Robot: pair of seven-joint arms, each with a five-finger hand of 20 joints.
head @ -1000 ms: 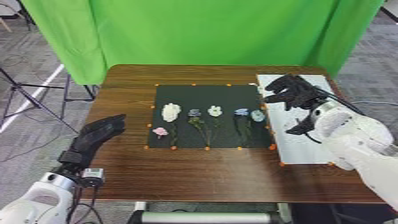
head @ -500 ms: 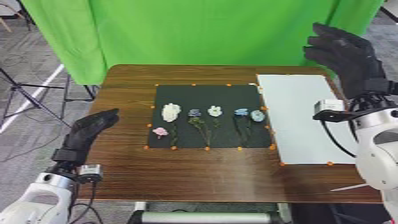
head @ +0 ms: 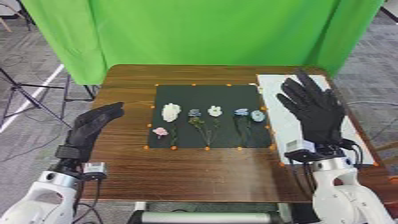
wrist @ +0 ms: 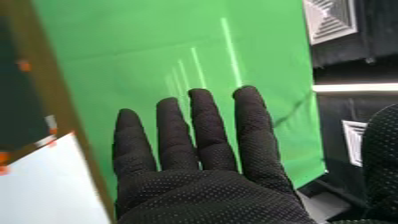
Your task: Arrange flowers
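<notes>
Stems [head: 208,134] are hard to make out against the dark mat [head: 231,93], where they blend into its surface. Right of the mat, the right hand [head: 315,112] hides part of the white sheet [head: 284,134]; its thumb [wrist: 380,160] is cut off by the right wrist view's edge. That hand is wide open, fingers straight and spread, holding nothing. Left of the mat, the left hand [head: 86,129] is loosely open over the tabletop [head: 204,172], fingers together, with nothing visible in its grasp. Flowers [head: 171,112] in white, pink, purplish and blue lie spread out on the mat, unmoved since the earlier frames. Half a second ago the right hand was farther out beyond the mat's far right corner; it has since come back beside the mat.
</notes>
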